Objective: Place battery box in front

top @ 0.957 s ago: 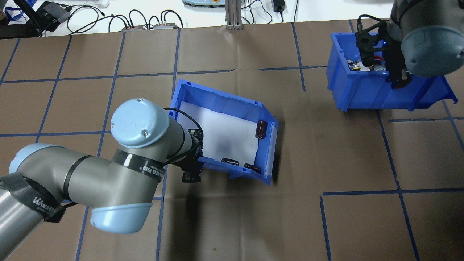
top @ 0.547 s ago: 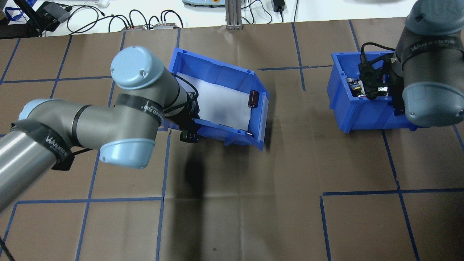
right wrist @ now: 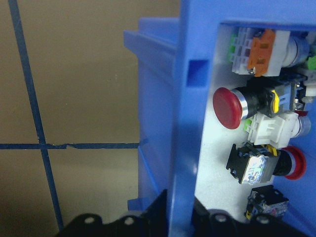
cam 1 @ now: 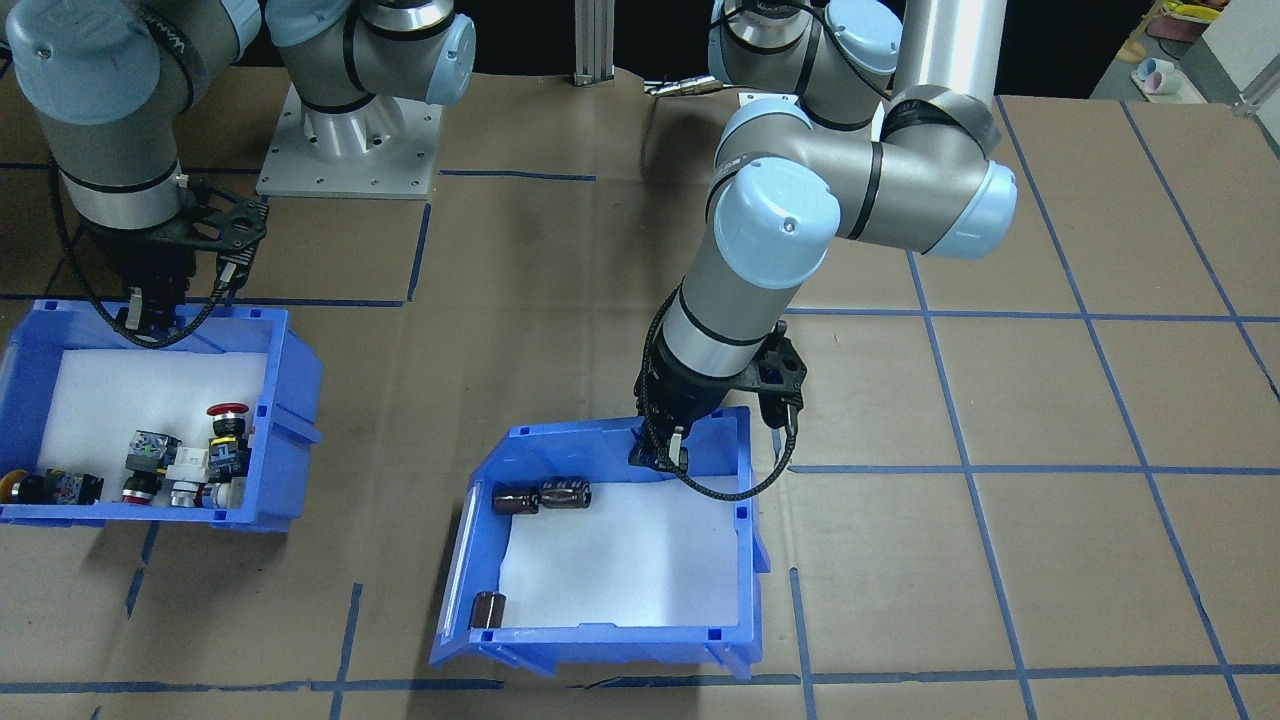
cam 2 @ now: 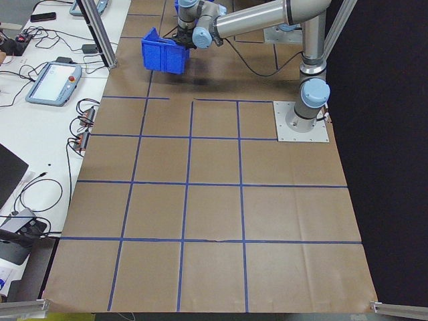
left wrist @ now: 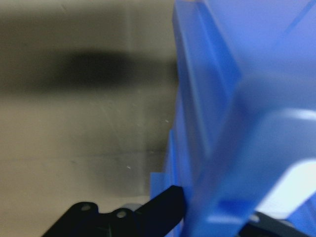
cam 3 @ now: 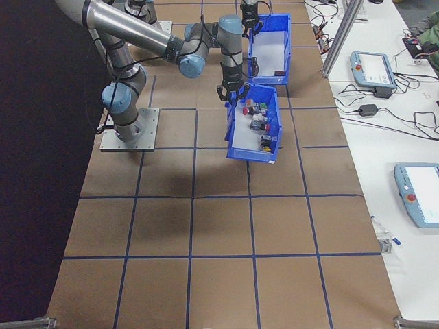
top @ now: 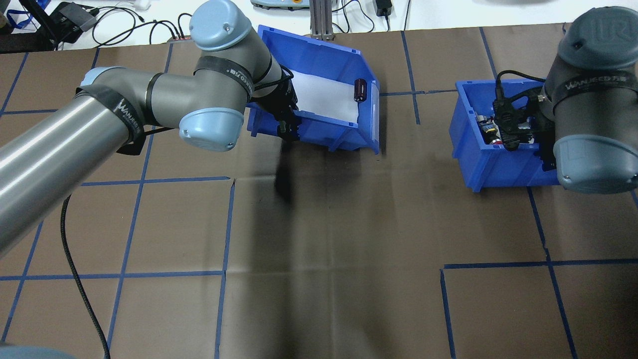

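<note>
The battery box [top: 324, 55], a blue bin with a white liner, hangs tilted over the far middle of the table. My left gripper [top: 288, 127] is shut on its side wall [left wrist: 217, 113]. In the front-facing view the battery box [cam 1: 720, 560] holds two dark batteries [cam 1: 541, 496] by one wall and a third battery [cam 1: 488, 610] near the sloped end. My right gripper [cam 1: 143, 322] is shut on the wall [right wrist: 190, 123] of the matching switch bin [top: 491, 149], which holds red-capped push buttons [right wrist: 232, 106].
Brown paper with blue tape lines [top: 149, 179] covers the table. Cables and small boxes [top: 199, 30] and an aluminium post [top: 321, 20] lie just past the far edge. The robot's base plates [cam 1: 350, 150] sit on the robot's side.
The left arm has carried the battery box from the middle of the table toward the far edge. The right arm has brought the switch bin a little nearer the robot.
</note>
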{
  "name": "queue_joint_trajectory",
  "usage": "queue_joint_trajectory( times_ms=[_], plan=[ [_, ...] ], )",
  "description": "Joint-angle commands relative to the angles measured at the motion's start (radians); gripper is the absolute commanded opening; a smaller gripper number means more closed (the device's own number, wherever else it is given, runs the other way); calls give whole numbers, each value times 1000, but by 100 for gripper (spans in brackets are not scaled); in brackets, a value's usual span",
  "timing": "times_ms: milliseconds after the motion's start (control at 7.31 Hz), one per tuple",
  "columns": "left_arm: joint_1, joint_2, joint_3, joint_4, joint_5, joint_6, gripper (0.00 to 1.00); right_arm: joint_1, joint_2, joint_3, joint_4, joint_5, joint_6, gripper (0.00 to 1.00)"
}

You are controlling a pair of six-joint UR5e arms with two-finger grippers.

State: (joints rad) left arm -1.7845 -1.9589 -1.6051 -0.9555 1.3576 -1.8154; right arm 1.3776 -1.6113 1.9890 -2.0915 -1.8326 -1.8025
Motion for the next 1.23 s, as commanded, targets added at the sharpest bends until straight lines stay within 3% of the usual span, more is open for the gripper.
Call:
queue_joint_trajectory(
  times_ms=[0, 410, 547, 821, 1094],
  plan=[
    [-24, -90, 79, -8, -41, -76, 0, 0, -18, 22, 1, -1, 0, 0],
    [-24, -101, 71, -8, -43, -79, 6, 6, -76, 74, 1, -1, 8, 0],
    [-18, -109, 82, 0, -35, -67, 33, 11, -113, 112, 5, -1, 14, 0],
    [-16, -115, 86, 11, -26, -64, 99, 35, -189, 204, 7, 27, 34, 0],
    [-13, -88, 86, -5, 6, -59, 99, 134, -228, 238, 19, 33, 157, 0]
  ],
)
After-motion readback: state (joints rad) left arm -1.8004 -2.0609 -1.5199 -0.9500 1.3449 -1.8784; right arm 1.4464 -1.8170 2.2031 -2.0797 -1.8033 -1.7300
